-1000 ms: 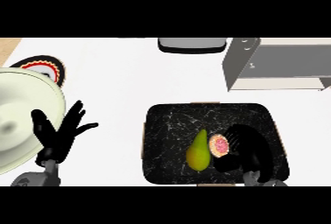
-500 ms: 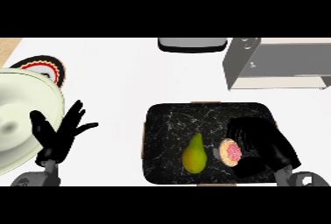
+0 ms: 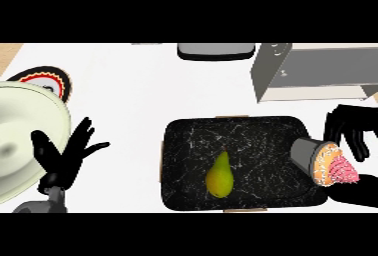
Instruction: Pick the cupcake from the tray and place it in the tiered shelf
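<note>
A cupcake (image 3: 327,164) with pink frosting and a grey wrapper lies tipped on its side over the right edge of the black marbled tray (image 3: 251,135). My right hand (image 3: 356,134) is curled round it, fingers above and palm below. The grey tiered shelf (image 3: 314,70) stands at the back right, just beyond that hand. My left hand (image 3: 65,154) rests open at the lower left, fingers up, far from the tray.
A green-yellow pear (image 3: 219,174) lies in the middle of the tray. A large pale bowl (image 3: 22,137) fills the left edge, with a patterned plate (image 3: 46,81) behind it. A dark grey object (image 3: 215,50) sits at the back centre.
My right hand has closed on the cupcake, tipped it sideways and carried it to the tray's right edge, toward the shelf. The left hand has stayed still.
</note>
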`<state>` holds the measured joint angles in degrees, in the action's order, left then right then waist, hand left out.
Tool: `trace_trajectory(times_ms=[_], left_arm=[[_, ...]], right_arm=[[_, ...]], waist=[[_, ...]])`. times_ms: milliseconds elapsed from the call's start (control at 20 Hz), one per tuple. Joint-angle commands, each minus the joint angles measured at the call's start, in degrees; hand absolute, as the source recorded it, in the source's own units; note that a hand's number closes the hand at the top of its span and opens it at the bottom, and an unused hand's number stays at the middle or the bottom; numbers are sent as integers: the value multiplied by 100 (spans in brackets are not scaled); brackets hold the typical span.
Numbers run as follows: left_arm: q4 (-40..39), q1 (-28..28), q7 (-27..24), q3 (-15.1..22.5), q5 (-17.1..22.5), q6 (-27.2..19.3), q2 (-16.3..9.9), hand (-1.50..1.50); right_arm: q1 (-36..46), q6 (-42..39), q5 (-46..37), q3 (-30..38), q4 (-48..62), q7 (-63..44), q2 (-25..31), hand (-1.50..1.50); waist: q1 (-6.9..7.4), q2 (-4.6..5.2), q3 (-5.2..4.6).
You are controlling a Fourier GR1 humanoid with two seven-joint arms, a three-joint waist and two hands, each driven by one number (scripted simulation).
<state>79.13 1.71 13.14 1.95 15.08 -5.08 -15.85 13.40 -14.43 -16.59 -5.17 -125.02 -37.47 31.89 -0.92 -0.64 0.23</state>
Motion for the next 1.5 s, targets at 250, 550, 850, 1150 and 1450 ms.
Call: trace_trajectory(times_ms=[250,550,850,1150,1450], left_arm=[[182,-182,400,71,-111,-105,55,0],[9,190,504,39,-202,-8,2,0],[-75,189,338,-84,-141,183,-5,0],[-223,134,189,-6,-245,173,173,0],[-281,204,238,-51,-325,119,165,0]], right_arm=[[1431,-757,1710,2149,-19,-1335,979,150],[2779,-888,2007,2297,1598,-1547,1538,150],[3748,-649,1326,1997,3234,-795,1684,150],[4494,-1004,1076,1847,4766,191,1978,150],[5035,-1266,675,1462,5972,903,1995,150]], waist=[[92,38,-26],[167,68,-29],[232,91,-30],[260,105,-29],[305,129,-31]])
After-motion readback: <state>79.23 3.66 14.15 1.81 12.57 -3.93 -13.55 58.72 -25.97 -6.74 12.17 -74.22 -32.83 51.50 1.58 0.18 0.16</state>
